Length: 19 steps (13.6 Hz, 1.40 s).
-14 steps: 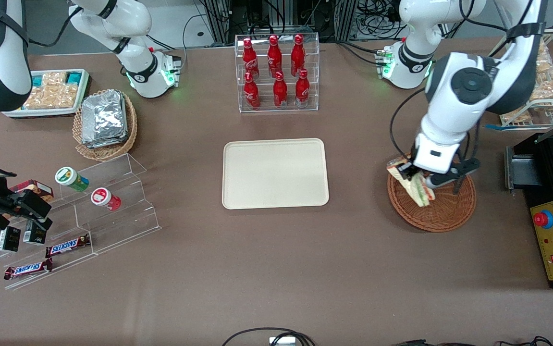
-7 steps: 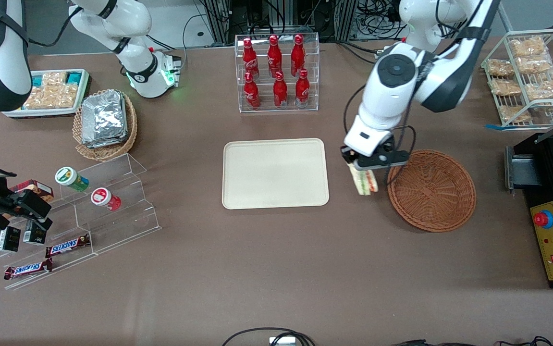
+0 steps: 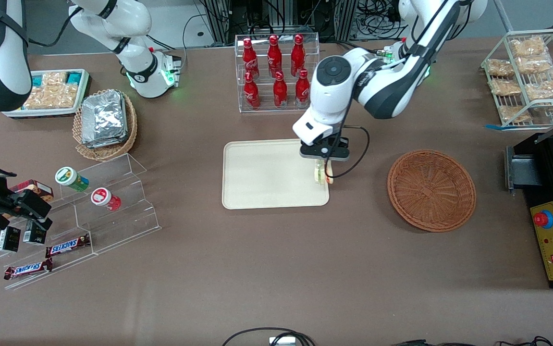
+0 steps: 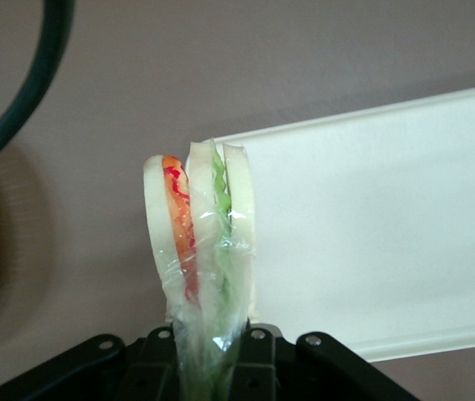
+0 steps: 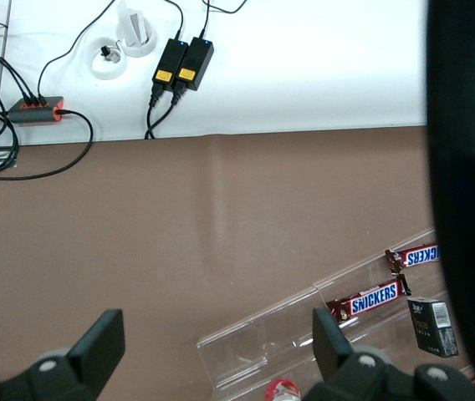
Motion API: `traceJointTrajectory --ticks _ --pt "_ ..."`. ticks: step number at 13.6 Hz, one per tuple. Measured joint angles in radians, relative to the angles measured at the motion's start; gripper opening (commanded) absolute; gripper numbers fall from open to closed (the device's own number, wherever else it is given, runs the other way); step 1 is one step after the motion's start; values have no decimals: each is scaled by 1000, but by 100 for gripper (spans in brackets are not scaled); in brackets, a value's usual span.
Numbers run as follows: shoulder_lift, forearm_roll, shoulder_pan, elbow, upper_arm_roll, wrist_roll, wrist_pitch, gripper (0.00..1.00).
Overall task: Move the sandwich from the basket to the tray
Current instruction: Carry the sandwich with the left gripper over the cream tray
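Observation:
My left gripper (image 3: 322, 162) hangs over the edge of the cream tray (image 3: 266, 175) that lies nearest the basket, and it is shut on the clear-wrapped sandwich (image 3: 321, 174). In the left wrist view the sandwich (image 4: 200, 234) stands on edge between the jaws, its white bread, orange and green layers showing. It is held above the tray's rim (image 4: 329, 125), partly over bare table. The round reddish-brown wicker basket (image 3: 431, 190) sits toward the working arm's end of the table with nothing in it.
A clear rack of red bottles (image 3: 277, 72) stands farther from the front camera than the tray, close beside the arm. A tan basket of foil packs (image 3: 105, 122) and a clear stepped stand with snacks (image 3: 79, 206) lie toward the parked arm's end. A wire rack (image 3: 531, 77) and black box (image 3: 552, 202) stand at the working arm's end.
The gripper has carried the sandwich out of the basket, across the bare table, to the tray's near edge. The basket now holds nothing.

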Motion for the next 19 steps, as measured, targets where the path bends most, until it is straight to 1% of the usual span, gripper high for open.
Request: traceJointTrajectory --ticks 3,7,12,15,16,17,18,19 --pt "84 88 -42 23 0 -72 0 0" --pt "190 156 -60 58 0 -135 6 0" --pt "302 273 -96 79 1 -232 7 0" --pt "355 292 -104 80 1 -249 20 0" --pt "367 292 -107 80 1 -249 25 5" --pt "373 293 -109 81 1 -250 28 28" --pt "374 294 -111 83 1 -250 28 67" --pt "374 294 -114 83 1 -252 28 87"
